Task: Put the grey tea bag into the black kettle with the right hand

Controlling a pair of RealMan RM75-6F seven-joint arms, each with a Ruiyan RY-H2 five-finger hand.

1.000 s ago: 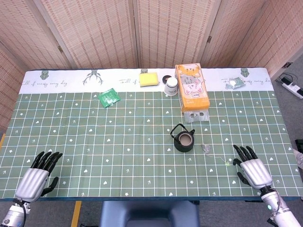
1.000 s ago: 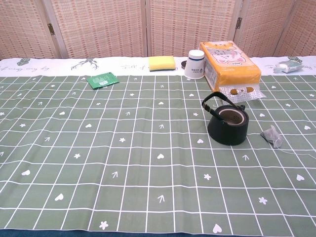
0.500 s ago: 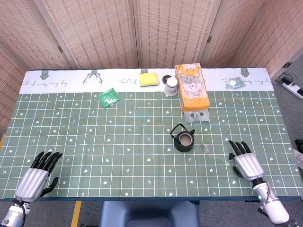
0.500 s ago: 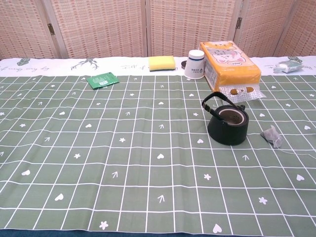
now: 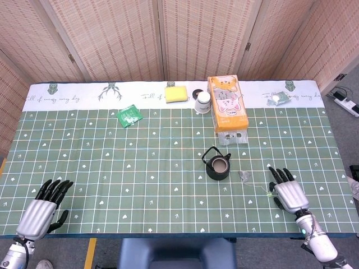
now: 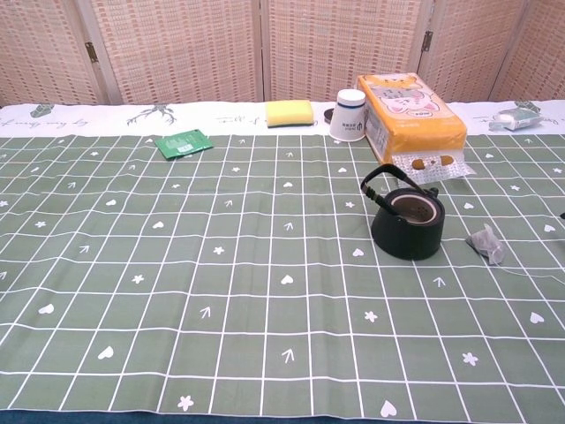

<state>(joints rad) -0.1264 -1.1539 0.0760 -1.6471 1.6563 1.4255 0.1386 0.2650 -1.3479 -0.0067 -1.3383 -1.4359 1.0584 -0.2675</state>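
From the head view, your right hand (image 5: 289,193) lies flat near the front edge of the desk (image 5: 112,162), toward its right corner, fingers spread and holding nothing. The grey tea bag (image 5: 244,176) sits on the desk just beside those fingertips, on the kettle side and a little further from the front edge, with its string trailing back toward the hand. The black kettle (image 5: 217,165) stands lidless just beyond the bag, so hand, bag and kettle nearly line up. Your left hand (image 5: 44,208), also spread and empty, hovers over the front left corner, well apart. In the chest view, the tea bag (image 6: 487,242) lies just right of the kettle (image 6: 407,221); neither hand clearly shows.
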